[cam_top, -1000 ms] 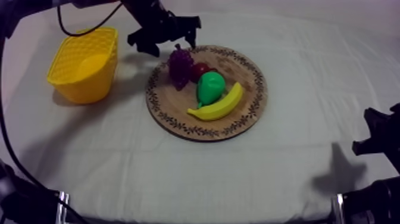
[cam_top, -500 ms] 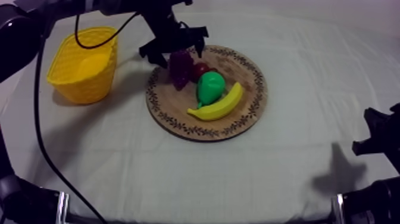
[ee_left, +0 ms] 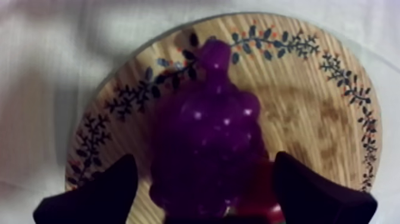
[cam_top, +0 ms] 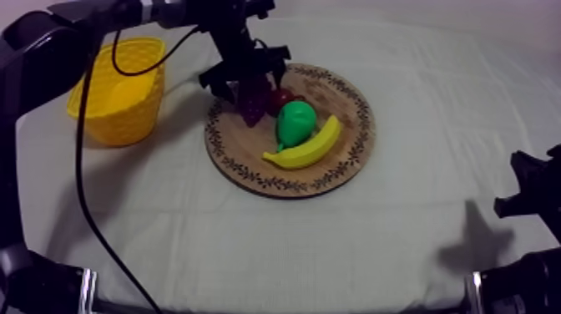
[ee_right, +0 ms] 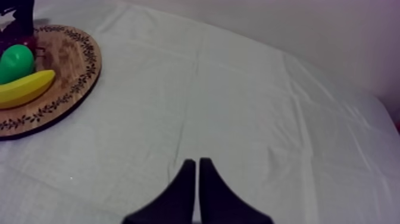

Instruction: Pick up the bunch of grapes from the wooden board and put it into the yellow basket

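On the grey-white cloth (cam_top: 401, 242), seen from above, the wooden board (cam_top: 355, 154) lies near the middle. The yellow basket (cam_top: 117, 92) stands off its 10 o'clock side, near the board but not touching it. The grapes (cam_top: 253, 100) lie on the board at about 11 o'clock, close to the rim. The small red fruit (cam_top: 280, 98) is just beside them at their 3 o'clock. The pear (cam_top: 295, 124) sits near the board's centre, and the banana (cam_top: 305, 149) lies against it at its 5 o'clock. The left arm comes in from the upper left, and the left claw (cam_top: 248, 77) hangs right over the grapes, one finger on each side of the bunch. The right claw (cam_top: 534, 196) sits low at the table's 4 o'clock edge, well apart from the board.

From the left wrist, the two black fingers (ee_left: 98, 196) stand wide apart with the grapes between them. A thin gap shows on each side, so the claw straddles the bunch and has hold of nothing. The grapes rest on the board beside its patterned rim, with a patch of red close against them by one finger.

From the right wrist, that claw's fingers lie together as a narrow wedge over bare cloth, gripping nothing. Farther off are the board, the pear and the banana, with the other arm's dark claw at the board's far side.
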Robot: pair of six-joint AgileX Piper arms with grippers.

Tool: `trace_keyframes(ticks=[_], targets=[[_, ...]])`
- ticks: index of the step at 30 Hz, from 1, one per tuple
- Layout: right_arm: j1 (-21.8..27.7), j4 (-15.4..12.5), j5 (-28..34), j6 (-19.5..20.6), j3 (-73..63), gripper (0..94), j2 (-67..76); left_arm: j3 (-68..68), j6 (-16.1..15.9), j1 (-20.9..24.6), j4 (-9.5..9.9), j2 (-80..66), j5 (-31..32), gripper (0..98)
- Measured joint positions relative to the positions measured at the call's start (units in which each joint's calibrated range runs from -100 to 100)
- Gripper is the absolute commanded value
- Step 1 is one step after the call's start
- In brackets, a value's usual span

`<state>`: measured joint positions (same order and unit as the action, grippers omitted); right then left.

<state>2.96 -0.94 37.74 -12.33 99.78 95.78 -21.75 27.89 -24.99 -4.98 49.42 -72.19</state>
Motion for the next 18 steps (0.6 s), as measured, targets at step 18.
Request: trace_keyframes(ticks=[18], targets=[[0.0, 0.0, 0.0, 0.0, 0.0, 0.3, 0.0, -2.6, -2.2, 0.2, -0.45, 2.7, -0.4, 75.5]])
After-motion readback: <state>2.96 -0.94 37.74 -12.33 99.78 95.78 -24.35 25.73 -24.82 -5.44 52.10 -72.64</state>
